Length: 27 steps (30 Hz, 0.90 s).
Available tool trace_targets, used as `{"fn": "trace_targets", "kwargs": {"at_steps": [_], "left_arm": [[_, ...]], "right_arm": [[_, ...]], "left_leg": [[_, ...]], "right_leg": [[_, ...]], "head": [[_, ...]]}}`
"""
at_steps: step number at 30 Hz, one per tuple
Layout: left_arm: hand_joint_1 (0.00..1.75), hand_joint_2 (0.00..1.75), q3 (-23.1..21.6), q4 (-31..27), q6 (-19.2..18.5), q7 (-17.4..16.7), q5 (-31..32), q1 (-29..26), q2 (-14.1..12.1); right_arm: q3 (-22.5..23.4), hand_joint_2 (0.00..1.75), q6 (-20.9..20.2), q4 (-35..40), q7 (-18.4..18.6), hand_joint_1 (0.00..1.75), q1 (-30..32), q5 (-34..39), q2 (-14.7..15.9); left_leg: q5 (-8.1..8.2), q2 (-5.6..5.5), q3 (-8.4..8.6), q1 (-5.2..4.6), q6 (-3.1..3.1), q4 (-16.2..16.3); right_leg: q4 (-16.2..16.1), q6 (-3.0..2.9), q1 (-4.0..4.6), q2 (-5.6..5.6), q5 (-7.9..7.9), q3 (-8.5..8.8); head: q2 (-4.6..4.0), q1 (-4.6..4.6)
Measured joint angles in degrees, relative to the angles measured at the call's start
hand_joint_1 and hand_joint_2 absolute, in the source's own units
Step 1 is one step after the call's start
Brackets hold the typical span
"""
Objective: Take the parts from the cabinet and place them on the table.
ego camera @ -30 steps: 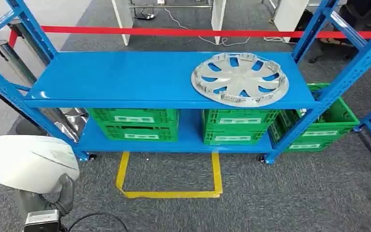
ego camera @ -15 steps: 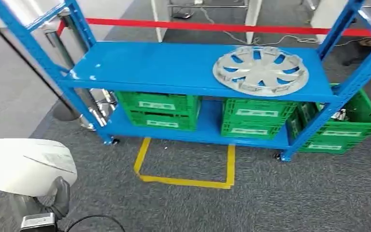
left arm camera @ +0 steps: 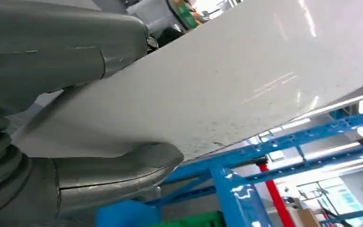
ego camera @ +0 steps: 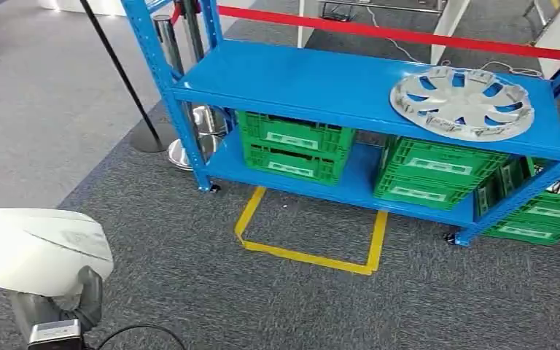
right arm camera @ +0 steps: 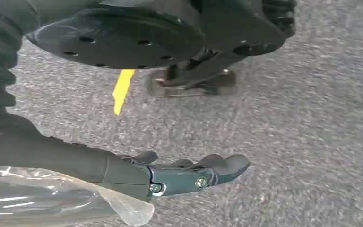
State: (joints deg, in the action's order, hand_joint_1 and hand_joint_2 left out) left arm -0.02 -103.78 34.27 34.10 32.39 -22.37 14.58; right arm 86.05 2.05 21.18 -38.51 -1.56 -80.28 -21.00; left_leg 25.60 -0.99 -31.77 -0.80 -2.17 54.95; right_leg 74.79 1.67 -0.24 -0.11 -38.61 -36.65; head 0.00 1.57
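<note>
- Head view: the left hand (ego camera: 58, 306) grips a white part (ego camera: 36, 248) from below, low at the picture's left, well apart from the rack (ego camera: 189, 95).
- Head view: a hubcap (ego camera: 461, 102) lies flat on the rack's upper shelf, toward its right end. Judgement: if it counts among the parts, it is not yet taken.
- Head view: green crates (ego camera: 295, 146) stand on the lower shelf, under the upper shelf. Their contents cannot be made out.
- Head view: yellow tape (ego camera: 306, 255) marks a square on the carpet just in front of the rack. No counter is to be seen.
- Left wrist view: the thumb and fingers (left arm camera: 118, 170) clamp the white part (left arm camera: 227, 90) on both faces. The grip looks firm. The rack's blue beams (left arm camera: 246, 156) lie beyond the part.
- Right wrist view: the right hand (right arm camera: 184, 172) hangs over carpet, fingers extended and apart, holding nothing.
- Progress, as a judgement: one part is out of the rack and in hand. Delivery to the counter is not yet done. At least the hubcap may be left on the rack.
</note>
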Motion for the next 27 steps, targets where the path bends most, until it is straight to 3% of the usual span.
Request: {"fn": "trace_targets", "kwargs": {"at_steps": [1, 2, 3, 4, 5, 6, 7, 9, 10, 11, 12, 13, 14, 15, 16, 17, 19, 20, 21, 24, 25, 27], "left_arm": [[1.75, 1.75, 0.02, 0.0, -0.02, 0.0, 0.0, 0.0, 0.0], [1.75, 1.75, 0.04, 0.0, -0.02, 0.0, 0.0, 0.0, 0.0], [1.75, 1.75, 0.04, 0.0, -0.02, 0.0, 0.0, 0.0, 0.02], [1.75, 1.75, 0.04, 0.0, -0.02, 0.0, 0.0, 0.03, 0.04], [1.75, 1.75, 0.04, -0.02, -0.02, 0.0, 0.0, 0.05, 0.07], [1.75, 1.75, 0.04, -0.07, -0.04, 0.0, 0.04, 0.04, 0.13], [1.75, 1.75, 0.04, -0.09, -0.04, 0.02, 0.09, 0.04, 0.13], [1.75, 1.75, 0.07, -0.09, -0.07, 0.0, 0.09, -0.13, 0.13], [1.75, 1.75, 0.07, -0.09, -0.04, 0.0, 0.11, -0.32, 0.13], [1.75, 1.75, 0.09, -0.11, -0.04, -0.02, 0.11, -0.38, 0.15], [1.75, 1.75, 0.09, -0.11, -0.07, -0.07, 0.15, -0.33, 0.18], [1.75, 1.75, 0.09, -0.11, -0.24, -0.09, 0.15, -0.33, 0.26], [1.75, 1.75, 0.09, -0.11, -0.52, -0.09, 0.15, -0.38, 0.31], [1.75, 1.75, 0.09, -0.11, -0.63, -0.09, 0.15, -0.48, 0.31], [1.75, 1.75, 0.09, -0.11, -0.74, -0.09, 0.17, -0.62, 0.35], [1.75, 1.75, 0.09, -0.11, -0.85, -0.09, 0.18, -0.84, 0.39], [1.75, 1.75, 0.09, -0.22, -0.87, -0.09, 0.22, -1.16, 0.46], [1.75, 1.75, 0.09, -0.44, -0.85, -0.07, 0.26, -1.2, 0.5], [1.75, 1.75, 0.09, -0.57, -0.85, -0.07, 0.33, -1.15, 0.57], [1.75, 1.75, 0.11, -0.77, -1.91, -0.02, 0.09, -1.33, 0.61], [1.75, 1.75, 0.02, -0.77, -2.65, -0.04, -0.04, -1.22, 0.57], [1.75, 1.75, -0.7, -0.77, -2.95, -0.75, -0.18, -0.41, 0.24]], "right_arm": [[-0.02, 1.75, -0.11, 0.0, -0.15, 0.0, -0.01, 0.19, 0.02], [-0.04, 1.75, -0.15, 0.0, -0.22, 0.0, -0.01, 0.42, 0.02], [-0.09, 1.75, -0.15, 0.0, -0.26, 0.0, -0.01, 0.55, 0.02], [-0.18, 1.75, -0.17, 0.0, -0.35, 0.0, -0.04, 0.61, 0.02], [-0.31, 1.75, -0.2, 0.0, -0.37, 0.0, -0.06, 0.63, 0.02], [-0.37, 1.75, -0.2, 0.0, -0.44, 0.0, -0.03, 0.68, 0.02], [-0.42, 1.75, -0.24, 0.0, -0.48, 0.0, -0.03, 0.68, 0.02], [-0.53, 1.75, -0.26, -0.07, -0.68, 0.0, 0.0, 1.07, 0.02], [-0.52, 1.75, -0.52, -0.15, -0.94, 0.0, -0.03, 1.76, -0.13], [-0.63, 1.75, -0.98, -0.13, -1.14, 0.0, -0.07, 3.0, -0.07], [-1.03, 1.75, -1.77, -0.07, -1.29, 0.0, 0.06, 4.77, -0.07], [-1.84, 1.75, -3.29, 0.37, -1.38, 0.0, 0.33, 7.69, -0.04], [-3.27, 1.75, -5.72, 1.15, -1.42, 0.0, 0.71, 11.78, -0.02], [-5.03, 1.75, -9.55, 2.7, -1.38, 0.0, 1.44, 17.24, 0.19], [-6.76, 1.75, -11.9, 4.42, -1.16, 0.0, 2.38, 20.19, 0.2], [-9.45, 1.75, -13.88, 6.52, -0.68, 0.0, 3.03, 22.74, 0.22], [-12.46, 1.75, -14.58, 8.64, -0.39, 0.0, 3.91, 24.31, 0.37], [-13.77, 1.75, -14.77, 9.88, -0.37, 0.0, 4.18, 24.57, 0.42], [-14.52, 1.75, -14.89, 10.41, -0.35, 0.0, 4.42, 24.63, 0.39], [-16.43, 1.75, -15.08, 12.08, -0.15, 0.0, 4.77, 26.83, 0.39], [-16.7, 1.75, -15.17, 12.44, -0.39, 0.0, 4.52, 28.09, 0.55], [-16.96, 1.75, -14.95, 11.05, -1.16, 0.0, 3.33, 31.04, 3.26]], "left_leg": [[-0.67, -0.6, -0.99, -0.13, 0.04, 0.17], [-1.33, -1.19, -1.97, -0.24, 0.11, 0.37], [-1.9, -1.79, -2.71, -0.27, 0.18, 0.52], [-2.61, -2.56, -3.35, -0.29, 0.36, 0.81], [-3.12, -3.1, -3.91, -0.63, 0.58, 1.17], [-3.75, -3.59, -4.35, -0.68, 0.67, 1.44], [-4.43, -4.1, -4.51, -0.58, 0.88, 1.42], [-5.61, -5.55, -4.96, -0.57, 1.55, 1.19], [-4.71, -4.43, -5.44, -0.56, 1.75, 1.66], [-1.26, -1.98, -5.92, -0.55, 2.3, 3.44], [2.66, -0.7, -6.65, -0.19, 2.82, 6.97], [6.14, -0.06, -7.5, 0.15, 3.24, 11.43], [8.46, 0.26, -8.07, 0.47, 3.6, 15.75], [8.99, 0.4, -8.2, 0.82, 3.89, 19.36], [7.78, 0.46, -7.47, 1.04, 4.05, 20.19], [5.87, 0.66, -5.59, 1.24, 4.09, 18.76], [3.26, 1.99, 0.84, 1.32, 3.8, 10.23], [3.38, 4.42, 4.77, 1.07, 3.35, 4.6], [4.2, 5.29, 6.18, 0.6, 2.81, 1.6], [4.05, 4.16, 5.1, 0.04, 1.79, 0.93], [3.62, 3.43, 5.08, 0.29, 1.07, -0.28], [2.68, 2.71, 4.02, 0.4, 0.02, -0.36]], "right_leg": [[-0.71, -0.34, 0.18, 0.04, 2.31, 1.19], [-3.39, -0.63, 0.36, 0.17, 5.07, 3.49], [-7.04, -0.93, 0.44, 0.66, 6.79, 6.11], [-13.3, -1.39, 0.49, 2.92, 7.23, 10.34], [-18.81, -1.72, 0.57, 5.28, 5.19, 14.0], [-21.64, -1.63, 0.17, 5.11, 4.49, 15.68], [-21.2, -1.69, 0.48, 4.71, 4.51, 14.56], [-20.99, -2.33, 0.61, 3.26, 5.12, 13.91], [-21.03, -2.71, 0.12, 1.95, 5.74, 13.33], [-21.02, -3.13, 0.23, 1.38, 6.33, 12.79], [-21.01, -3.5, 0.3, 0.38, 6.81, 12.24], [-20.9, -3.45, 0.37, -0.48, 7.27, 11.6], [-20.79, -3.33, 0.38, -1.38, 7.68, 10.99], [-20.51, -3.15, 0.35, -2.47, 8.07, 10.17], [-20.18, -2.94, 0.33, -3.44, 8.34, 9.35], [-19.73, -2.74, 0.31, -4.35, 8.6, 8.63], [-18.97, -2.4, 0.33, -5.52, 9.04, 7.99], [-18.73, -2.16, 0.39, -5.98, 9.25, 7.51], [-18.29, -1.8, 0.62, -6.5, 9.56, 7.11], [-18.35, -0.68, 0.29, -7.99, 10.58, 6.43], [-18.21, -0.32, 0.24, -8.1, 10.55, 6.09], [-15.2, 0.23, -0.05, -2.49, 6.98, 4.22]], "head": [[0.0, 0.0], [0.0, -0.02], [0.0, -0.02], [0.0, -0.02], [0.0, 0.04], [0.0, -0.2], [0.0, -0.11], [0.0, -0.02], [0.0, 0.14], [0.0, -0.42], [0.0, -0.61], [0.0, -0.57], [0.0, -0.63], [0.0, -0.63], [0.0, -0.7], [0.0, -0.66], [0.0, -0.66], [0.0, -0.66], [0.0, -0.61], [0.0, -0.61], [0.0, -0.68], [0.0, -0.52]]}}
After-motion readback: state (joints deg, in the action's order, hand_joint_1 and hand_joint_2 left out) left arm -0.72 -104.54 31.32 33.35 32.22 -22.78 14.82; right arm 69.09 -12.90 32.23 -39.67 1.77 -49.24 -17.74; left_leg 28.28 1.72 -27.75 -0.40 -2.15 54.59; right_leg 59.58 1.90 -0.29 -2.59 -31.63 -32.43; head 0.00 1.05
